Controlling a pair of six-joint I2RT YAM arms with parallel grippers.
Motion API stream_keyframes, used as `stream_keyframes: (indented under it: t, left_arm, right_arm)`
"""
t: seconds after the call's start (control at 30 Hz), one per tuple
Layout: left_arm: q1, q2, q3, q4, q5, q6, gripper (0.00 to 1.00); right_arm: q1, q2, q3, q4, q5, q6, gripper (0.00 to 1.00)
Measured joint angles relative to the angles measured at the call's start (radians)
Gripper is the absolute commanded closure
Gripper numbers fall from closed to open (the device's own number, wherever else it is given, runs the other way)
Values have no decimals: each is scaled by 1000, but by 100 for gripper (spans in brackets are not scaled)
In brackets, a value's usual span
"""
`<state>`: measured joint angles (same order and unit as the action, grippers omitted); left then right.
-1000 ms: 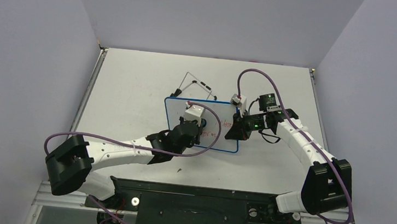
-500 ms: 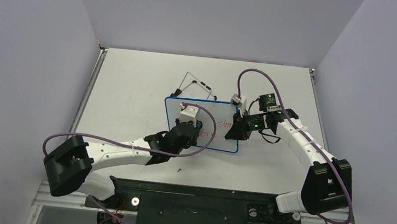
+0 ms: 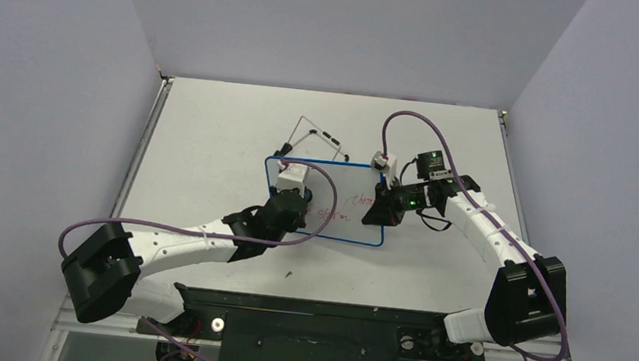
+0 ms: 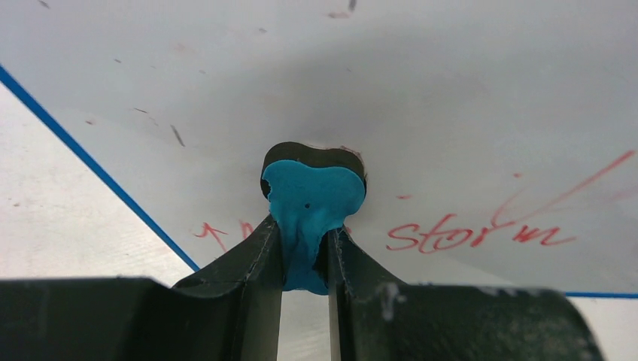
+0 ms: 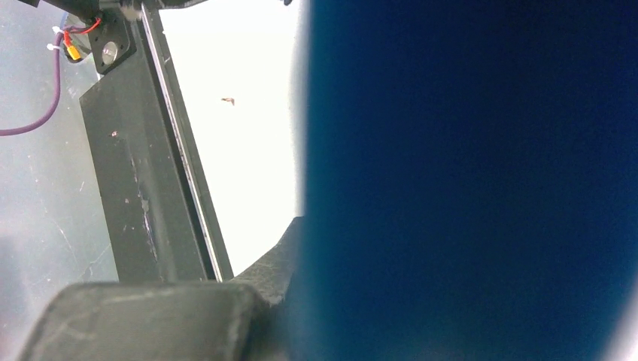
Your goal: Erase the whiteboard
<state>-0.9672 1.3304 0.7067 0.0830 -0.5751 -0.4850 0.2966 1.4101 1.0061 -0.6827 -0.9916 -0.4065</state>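
The whiteboard (image 3: 352,186), white with a thin blue rim, is held tilted above the table with red writing (image 3: 330,213) across it. My left gripper (image 3: 298,201) is over the board's left part, shut on a blue-black eraser (image 4: 314,201) whose black face presses on the board (image 4: 421,98). Red letters (image 4: 444,235) run to the eraser's right, and fainter red marks (image 4: 213,232) sit to its left. My right gripper (image 3: 381,206) is shut on the board's right edge. In the right wrist view the blurred blue rim (image 5: 466,180) fills most of the frame beside one finger (image 5: 274,267).
A light grey wire stand (image 3: 316,136) lies just behind the board. A dark speck (image 3: 288,275) rests on the table (image 3: 205,143) near the black rail (image 3: 312,312) at the front edge. Grey walls close in the left, right and back.
My left gripper has slid the eraser leftward across the board, from its middle to its left part, uncovering red writing. The right arm and the board have stayed put.
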Motion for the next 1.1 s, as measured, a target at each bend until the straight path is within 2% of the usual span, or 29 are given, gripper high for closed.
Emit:
stream_keyframes:
  t: [0.23,0.63,0.9,1.1]
  left_arm:
    - [34,-7,13,-3,4,21,100]
    - [-99,3,-21,185,84,49,100]
    - [-90,-6,-88,218,62,47,100]
    - [-2,-69,-96,181,52,44,100]
  right_arm:
    - [0,0,0,0,0,11,100]
    - [11,0,0,-26,-10,-8,100]
    - [11,0,0,-27,-11,-8,100]
    - [11,0,0,-28,-12,-1,100]
